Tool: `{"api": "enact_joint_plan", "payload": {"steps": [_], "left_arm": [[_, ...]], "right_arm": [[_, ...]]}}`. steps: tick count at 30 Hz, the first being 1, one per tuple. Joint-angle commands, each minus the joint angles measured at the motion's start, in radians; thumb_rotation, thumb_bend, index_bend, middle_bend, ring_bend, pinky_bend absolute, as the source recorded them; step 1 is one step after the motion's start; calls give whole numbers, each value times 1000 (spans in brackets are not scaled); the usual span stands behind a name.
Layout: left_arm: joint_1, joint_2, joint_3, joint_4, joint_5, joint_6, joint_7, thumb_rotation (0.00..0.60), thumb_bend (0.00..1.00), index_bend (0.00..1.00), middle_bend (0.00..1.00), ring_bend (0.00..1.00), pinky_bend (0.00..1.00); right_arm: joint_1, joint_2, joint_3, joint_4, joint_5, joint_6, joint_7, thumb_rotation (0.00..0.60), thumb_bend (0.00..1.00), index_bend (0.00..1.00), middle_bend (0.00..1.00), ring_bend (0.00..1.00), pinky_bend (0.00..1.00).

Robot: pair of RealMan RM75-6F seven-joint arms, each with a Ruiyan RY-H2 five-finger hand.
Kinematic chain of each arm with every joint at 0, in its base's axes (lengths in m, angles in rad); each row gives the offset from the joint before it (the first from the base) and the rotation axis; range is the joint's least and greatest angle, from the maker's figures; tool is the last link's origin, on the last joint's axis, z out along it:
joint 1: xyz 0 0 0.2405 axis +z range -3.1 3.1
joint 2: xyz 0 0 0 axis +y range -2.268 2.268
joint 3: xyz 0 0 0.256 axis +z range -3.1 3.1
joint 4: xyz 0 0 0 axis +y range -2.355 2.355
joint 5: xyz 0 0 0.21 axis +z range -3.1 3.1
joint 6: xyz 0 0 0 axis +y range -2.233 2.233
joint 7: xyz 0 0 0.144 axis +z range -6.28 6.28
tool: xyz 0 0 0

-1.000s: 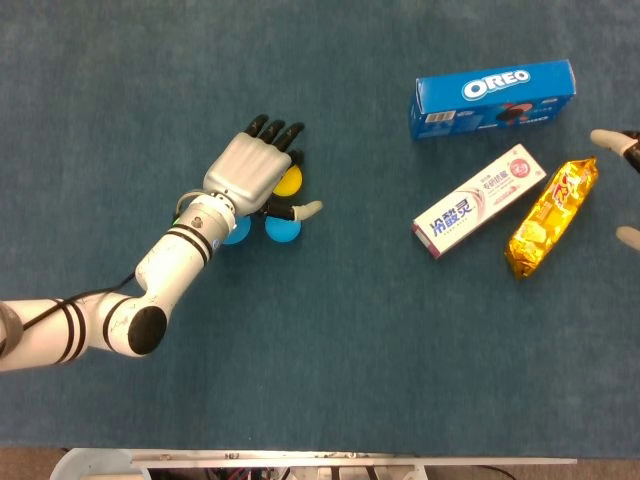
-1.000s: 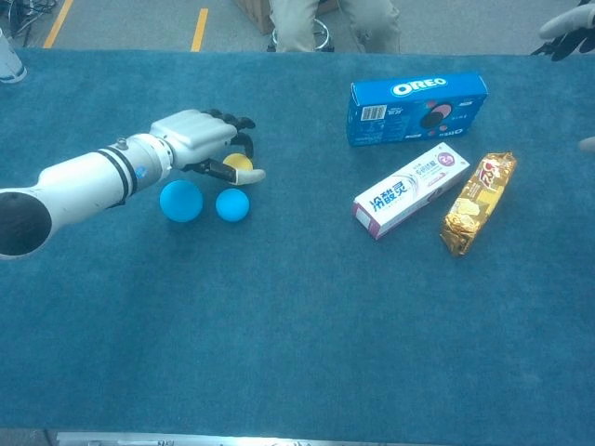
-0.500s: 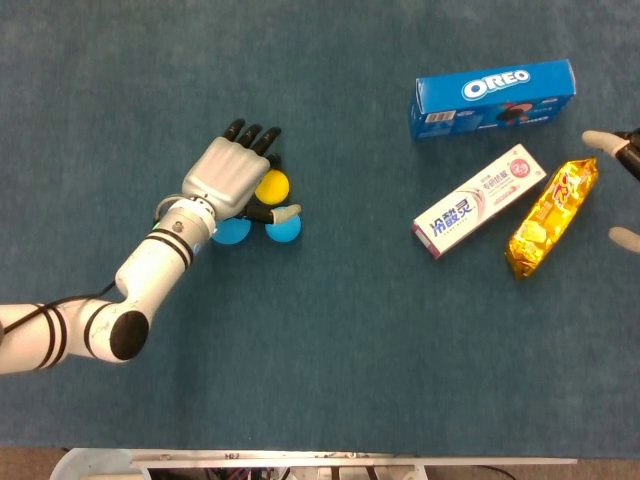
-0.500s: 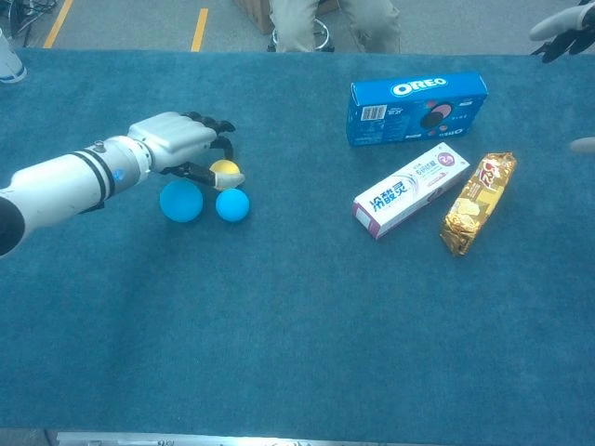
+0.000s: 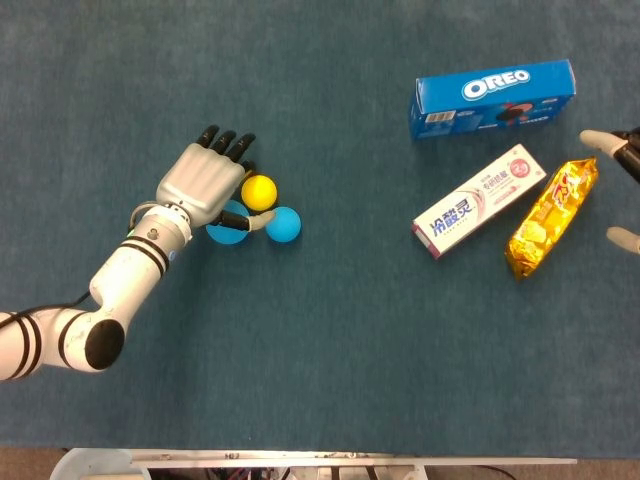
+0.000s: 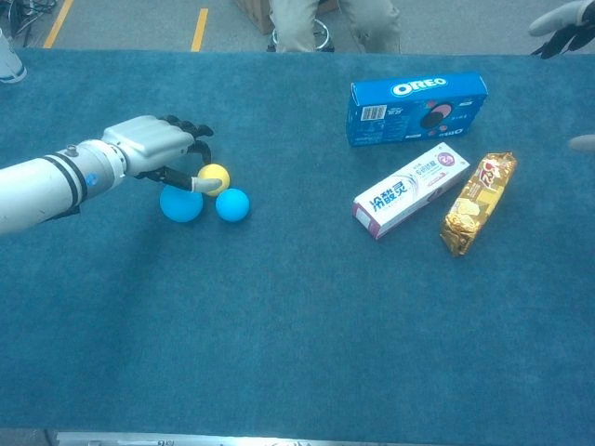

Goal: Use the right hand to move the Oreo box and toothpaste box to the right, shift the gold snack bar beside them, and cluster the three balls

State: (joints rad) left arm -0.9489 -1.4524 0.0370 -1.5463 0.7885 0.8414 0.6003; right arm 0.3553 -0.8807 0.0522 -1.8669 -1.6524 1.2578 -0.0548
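Three balls lie clustered left of centre: a yellow ball (image 5: 259,192) (image 6: 214,177), a small blue ball (image 5: 283,224) (image 6: 232,204) and a larger blue ball (image 5: 230,228) (image 6: 181,203). My left hand (image 5: 205,180) (image 6: 153,144) hovers just left of them with its fingers spread, holding nothing; it partly covers the larger blue ball. At the right lie the Oreo box (image 5: 495,97) (image 6: 418,109), the toothpaste box (image 5: 478,200) (image 6: 411,190) and the gold snack bar (image 5: 552,217) (image 6: 477,203). My right hand (image 5: 622,158) (image 6: 562,19) shows only at the right edge, fingertips apart and empty.
Blue cloth covers the table (image 5: 330,350). Beyond its far edge is a floor with yellow lines and a seated person's legs (image 6: 335,23). A wide bare stretch separates the balls from the boxes.
My left hand has moved to the left, drawing the yellow ball along with it. The balls stay clustered. My right hand has hardly moved.
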Motion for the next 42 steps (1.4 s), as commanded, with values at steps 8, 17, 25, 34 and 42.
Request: {"api": "enact_joint_plan", "payload": {"steps": [8, 17, 25, 34, 42], "left_arm": [[44, 73, -41, -54, 55, 56, -88, 58, 175, 229, 0, 0, 0], [173, 216, -74, -197, 226, 232, -253, 587, 175, 228, 0, 0, 0], [311, 311, -57, -265, 319, 363, -364, 600, 175, 211, 0, 0, 0], [484, 317, -11, -267, 406, 519, -453, 600, 176, 210, 4, 0, 0], [635, 309, 19, -250, 507, 675, -530, 600, 175, 210, 5, 0, 0]], "right_arm": [[-11, 8, 0, 0, 14, 8, 4, 600, 0, 196, 334, 288, 529], [-46, 10, -4, 13, 77, 22, -13, 600, 0, 196, 334, 288, 529], [-94, -2, -5, 32, 113, 75, -10, 600, 0, 196, 334, 289, 529], [-161, -38, -20, 63, 125, 151, -36, 600, 0, 196, 334, 298, 529], [-218, -55, -36, 78, 111, 217, -47, 600, 0, 196, 334, 296, 529]]}}
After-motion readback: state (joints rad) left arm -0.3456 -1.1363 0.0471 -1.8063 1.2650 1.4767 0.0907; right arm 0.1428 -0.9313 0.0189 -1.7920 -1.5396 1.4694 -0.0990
